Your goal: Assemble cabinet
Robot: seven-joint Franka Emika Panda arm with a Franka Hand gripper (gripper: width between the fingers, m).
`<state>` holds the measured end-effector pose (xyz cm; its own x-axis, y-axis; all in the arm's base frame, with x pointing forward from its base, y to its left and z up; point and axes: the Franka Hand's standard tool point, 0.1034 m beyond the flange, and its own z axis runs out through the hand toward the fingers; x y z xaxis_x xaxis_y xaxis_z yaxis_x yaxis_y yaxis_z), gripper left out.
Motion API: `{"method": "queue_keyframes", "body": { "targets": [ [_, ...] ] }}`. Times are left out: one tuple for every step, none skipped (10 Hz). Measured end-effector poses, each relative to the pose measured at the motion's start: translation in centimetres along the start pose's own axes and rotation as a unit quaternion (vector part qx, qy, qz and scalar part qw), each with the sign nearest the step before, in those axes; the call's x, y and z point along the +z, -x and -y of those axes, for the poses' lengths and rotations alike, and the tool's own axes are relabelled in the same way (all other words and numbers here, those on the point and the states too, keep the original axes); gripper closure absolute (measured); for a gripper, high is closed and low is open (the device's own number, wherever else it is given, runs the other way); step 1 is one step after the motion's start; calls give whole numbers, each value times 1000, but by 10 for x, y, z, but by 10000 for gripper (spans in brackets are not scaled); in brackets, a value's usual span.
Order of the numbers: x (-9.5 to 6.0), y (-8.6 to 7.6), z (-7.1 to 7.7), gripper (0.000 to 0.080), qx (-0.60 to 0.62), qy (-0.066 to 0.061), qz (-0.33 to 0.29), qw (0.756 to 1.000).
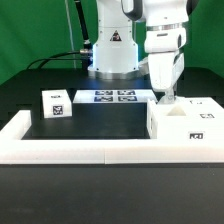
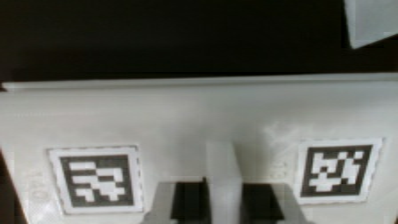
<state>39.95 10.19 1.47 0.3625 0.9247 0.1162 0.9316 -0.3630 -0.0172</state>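
Glossy white robot arm of rounded segments (image 1: 163,38), its base (image 1: 112,58) bore a black triangle marking (image 1: 116,37), black cables (image 1: 62,56) ran behind it, gripper fingers (image 2: 182,203) were dark grey.

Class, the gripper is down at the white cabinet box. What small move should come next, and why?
Probably close the gripper on the white ridge by the cabinet box. In the wrist view its fingers stand either side of a white ridge, so it seems lined up; whether they already pinch is unclear.
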Motion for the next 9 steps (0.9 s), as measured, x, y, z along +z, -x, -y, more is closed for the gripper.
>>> {"method": "queue_keyframes", "body": {
  "targets": [
    [0, 0, 0, 732, 0, 0, 0, 1000],
    [0, 0, 0, 732, 0, 0, 0, 1000],
    [0, 0, 0, 732, 0, 0, 0, 1000],
    [0, 0, 0, 732, -2, 0, 0, 1000],
    [-7, 0, -2, 732, -22, 4, 4, 1000],
    [-16, 2, -5, 732, -28, 5, 12, 1000],
    [-23, 3, -8, 732, -28, 6, 18, 999],
    [-29, 6, -11, 732, -36, 3, 28, 999],
    [-36, 8, -16, 732, -43, 2, 36, 998]
  ]
}}
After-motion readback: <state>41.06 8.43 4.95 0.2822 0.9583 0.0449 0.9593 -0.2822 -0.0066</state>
